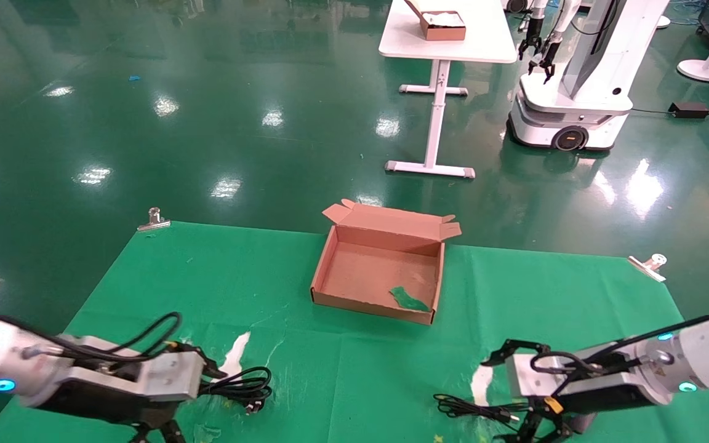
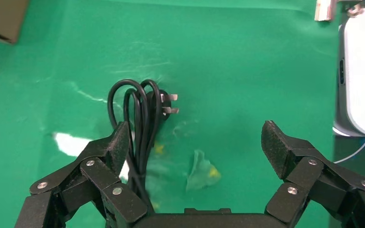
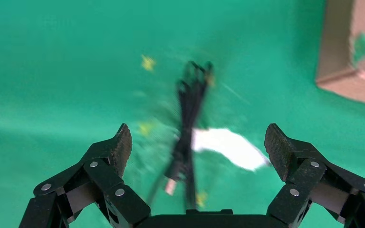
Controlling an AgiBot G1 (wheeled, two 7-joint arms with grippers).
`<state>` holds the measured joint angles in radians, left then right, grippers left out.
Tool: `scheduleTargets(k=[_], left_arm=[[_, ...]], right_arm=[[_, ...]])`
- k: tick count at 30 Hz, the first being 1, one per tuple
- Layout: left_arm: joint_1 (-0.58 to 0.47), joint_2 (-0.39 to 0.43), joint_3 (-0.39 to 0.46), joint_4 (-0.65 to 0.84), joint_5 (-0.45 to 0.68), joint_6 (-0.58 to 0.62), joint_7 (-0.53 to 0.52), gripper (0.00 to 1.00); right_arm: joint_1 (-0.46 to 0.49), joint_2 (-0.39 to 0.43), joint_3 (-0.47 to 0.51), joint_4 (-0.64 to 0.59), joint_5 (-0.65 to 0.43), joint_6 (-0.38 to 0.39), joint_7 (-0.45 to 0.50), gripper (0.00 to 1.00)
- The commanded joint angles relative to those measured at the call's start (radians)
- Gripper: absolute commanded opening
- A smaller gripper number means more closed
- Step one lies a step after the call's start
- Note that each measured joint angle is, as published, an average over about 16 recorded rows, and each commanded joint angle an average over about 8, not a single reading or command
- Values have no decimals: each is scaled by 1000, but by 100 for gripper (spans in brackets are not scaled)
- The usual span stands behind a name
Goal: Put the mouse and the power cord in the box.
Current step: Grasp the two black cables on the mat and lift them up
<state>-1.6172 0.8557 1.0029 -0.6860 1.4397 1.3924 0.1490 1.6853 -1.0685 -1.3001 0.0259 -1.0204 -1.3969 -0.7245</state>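
Left wrist view: left claw point(image 2: 194, 142) spread wide, power cord point(image 2: 140, 111) black, coiled, plug exposed.

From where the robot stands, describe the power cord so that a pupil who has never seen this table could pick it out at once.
On the green cloth, look near the front edge on the robot's left, just ahead of the open left gripper. The power cord is the thick black looped bundle with a pronged plug, thicker than the thin cable by the right gripper.

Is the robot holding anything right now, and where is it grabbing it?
Nothing is held. Both tools are open: the left tool is over the power cord, the right tool over a thin black cable.
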Motion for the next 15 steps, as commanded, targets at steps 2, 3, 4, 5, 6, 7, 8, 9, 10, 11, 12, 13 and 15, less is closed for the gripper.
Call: scheduleTargets(k=[2, 3, 4, 5, 6, 7, 8, 9, 10, 11, 12, 13, 15], left_arm=[[-13, 70, 12, 117, 20, -7, 58, 100], [-16, 88, 15, 153, 26, -15, 75, 100], [-18, 105, 17, 188, 30, -23, 93, 100], [-21, 121, 19, 222, 35, -32, 110, 100], [-24, 137, 20, 256, 39, -42, 126, 100], [-28, 151, 22, 286, 44, -51, 143, 100], [-32, 164, 23, 315, 47, -59, 158, 100], [-34, 176, 24, 342, 50, -67, 173, 100], [-37, 188, 25, 368, 53, -75, 186, 100], [-39, 198, 25, 393, 55, -82, 199, 100], [-41, 208, 26, 416, 57, -90, 212, 100], [-42, 217, 27, 437, 58, -98, 223, 100], [-44, 235, 28, 474, 61, -114, 244, 100]], right_arm=[[2, -8, -2, -14, -3, 38, -10, 100], [3, -8, -2, -16, -4, 44, -13, 100], [4, -8, -2, -18, -4, 50, -16, 100], [5, -8, -3, -19, -5, 55, -19, 100], [5, -9, -3, -20, -6, 60, -21, 100], [5, -9, -4, -21, -7, 65, -24, 100], [4, -10, -5, -22, -8, 70, -26, 100], [3, -12, -6, -23, -9, 76, -28, 100], [2, -14, -7, -24, -10, 82, -29, 100], [0, -16, -7, -25, -11, 89, -31, 100], [-2, -19, -8, -25, -12, 96, -32, 100], [-4, -22, -8, -26, -13, 103, -32, 100], [-9, -28, -9, -27, -14, 116, -32, 100]])
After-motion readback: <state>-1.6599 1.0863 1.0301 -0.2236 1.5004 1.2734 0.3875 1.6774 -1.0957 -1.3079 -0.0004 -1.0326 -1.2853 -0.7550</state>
